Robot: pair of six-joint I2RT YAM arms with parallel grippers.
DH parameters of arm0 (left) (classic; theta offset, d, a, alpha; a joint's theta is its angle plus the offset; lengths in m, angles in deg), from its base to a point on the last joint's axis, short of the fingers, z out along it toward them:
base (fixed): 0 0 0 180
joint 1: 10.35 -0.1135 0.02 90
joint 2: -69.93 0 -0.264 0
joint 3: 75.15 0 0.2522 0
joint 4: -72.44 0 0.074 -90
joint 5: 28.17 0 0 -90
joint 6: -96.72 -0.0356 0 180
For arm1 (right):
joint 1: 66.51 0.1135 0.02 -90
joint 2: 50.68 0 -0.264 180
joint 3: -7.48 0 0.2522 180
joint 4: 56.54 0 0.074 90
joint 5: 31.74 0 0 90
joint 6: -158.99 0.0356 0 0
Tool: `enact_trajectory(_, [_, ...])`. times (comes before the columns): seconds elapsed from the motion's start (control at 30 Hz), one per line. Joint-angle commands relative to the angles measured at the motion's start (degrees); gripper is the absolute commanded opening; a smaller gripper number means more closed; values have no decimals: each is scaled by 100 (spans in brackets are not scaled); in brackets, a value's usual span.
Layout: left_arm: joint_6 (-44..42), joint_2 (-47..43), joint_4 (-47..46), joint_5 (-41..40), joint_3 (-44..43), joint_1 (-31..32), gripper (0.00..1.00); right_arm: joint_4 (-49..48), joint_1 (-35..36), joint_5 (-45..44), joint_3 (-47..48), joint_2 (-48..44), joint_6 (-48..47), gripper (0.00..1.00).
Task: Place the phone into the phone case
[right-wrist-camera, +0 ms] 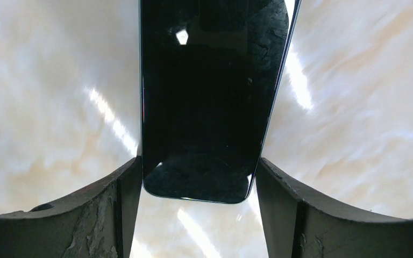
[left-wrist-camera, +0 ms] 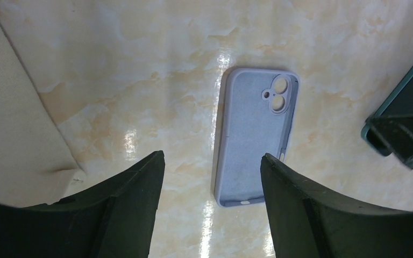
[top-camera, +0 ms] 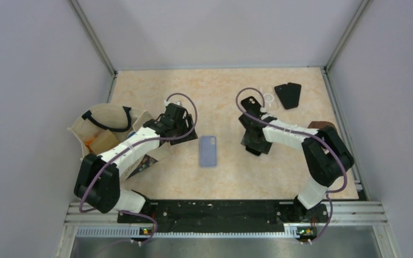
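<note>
One item held: phone (right-wrist-camera: 209, 97), clamped by its edges in right gripper (right-wrist-camera: 199, 167), back left free.
Phone case (top-camera: 208, 151): flat beside it, cavity up to receive.
Left gripper (left-wrist-camera: 212, 160): spread beside case, probably to steady.

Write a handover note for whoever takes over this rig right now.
The left end effector is open and empty, just left of the case. The right end effector is shut on the phone, held to the case's right. The case lies open side up on the table. Done: phone grasped. Left: bring it over the case, seat it, press it in.
</note>
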Motion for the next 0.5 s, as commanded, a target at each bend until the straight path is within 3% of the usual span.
enact_trajectory(0.0, [159, -16, -141, -203, 87, -20, 71, 339, 1031, 876, -239, 63, 348, 67])
enact_trajectory(0.13, [282, 40, -165, -251, 226, -22, 70, 264, 1698, 890, 95, 131, 130, 72])
enact_trajectory(0.2, [317, 50, -211, -215, 333, -22, 70, 264, 1822, 832, 194, 153, -76, 82])
enact_trajectory(0.33, [305, 122, -305, -85, 519, -13, 69, 240, 1776, 549, 266, 137, -450, 93])
enact_trajectory(0.47, [318, 108, -411, -12, 688, 11, 69, 253, 1524, 411, 283, 152, -575, 97])
